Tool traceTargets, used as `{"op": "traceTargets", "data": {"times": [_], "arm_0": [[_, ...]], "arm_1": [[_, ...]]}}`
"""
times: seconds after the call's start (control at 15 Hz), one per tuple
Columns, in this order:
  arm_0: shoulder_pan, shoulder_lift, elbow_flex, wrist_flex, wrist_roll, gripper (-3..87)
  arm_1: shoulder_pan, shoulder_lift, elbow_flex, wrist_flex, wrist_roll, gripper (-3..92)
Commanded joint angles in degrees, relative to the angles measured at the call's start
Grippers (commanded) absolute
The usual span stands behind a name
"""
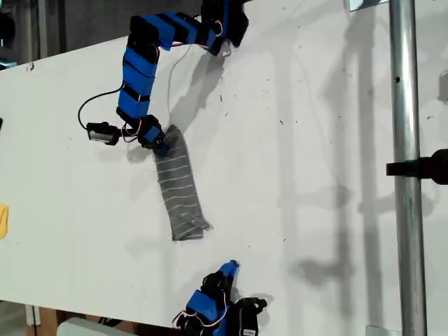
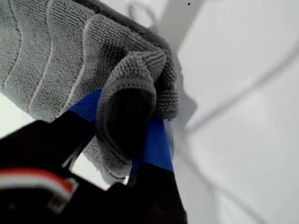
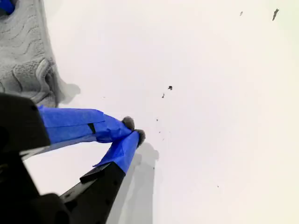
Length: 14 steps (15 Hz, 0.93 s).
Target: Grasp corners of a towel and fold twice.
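The grey white-striped towel (image 1: 178, 185) lies on the white table (image 1: 315, 175) as a narrow folded strip. My first gripper (image 1: 162, 143) is at the strip's end nearer the exterior view's top. In the first wrist view my first gripper (image 2: 124, 126) is shut on a bunched fold of the towel (image 2: 56, 56); whether that fold holds a corner cannot be told. My second gripper (image 1: 231, 266) sits near the exterior view's bottom edge, apart from the strip's other end (image 1: 187, 229). My second gripper (image 3: 133, 130) is shut with nothing in it, and the towel (image 3: 23, 46) lies off to one side.
A small yellow object (image 1: 3, 220) lies at the exterior view's left edge. A metal pole (image 1: 406, 168) runs down the exterior view's right, with a black clamp (image 1: 427, 166) on it. Small dark specks (image 3: 169, 87) dot the table.
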Motion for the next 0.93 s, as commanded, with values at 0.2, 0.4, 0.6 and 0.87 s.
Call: {"op": "traceTargets", "data": {"times": [0.2,0.4,0.6,0.87], "arm_0": [[0.18,3.69,1.58,0.70,0.35,-2.8],[-0.09,4.39,1.76,0.97,1.14,-2.8],[0.88,4.66,1.76,1.14,0.62,-2.8],[0.88,4.66,1.76,1.14,0.53,-2.8]], "arm_1": [[-0.62,37.00,25.66,20.48,4.39,-0.2],[-3.43,58.71,27.69,39.38,10.28,-0.2],[-9.14,52.12,16.00,39.38,13.01,-0.2],[-13.80,24.96,-0.62,22.24,11.78,-0.2]]}}
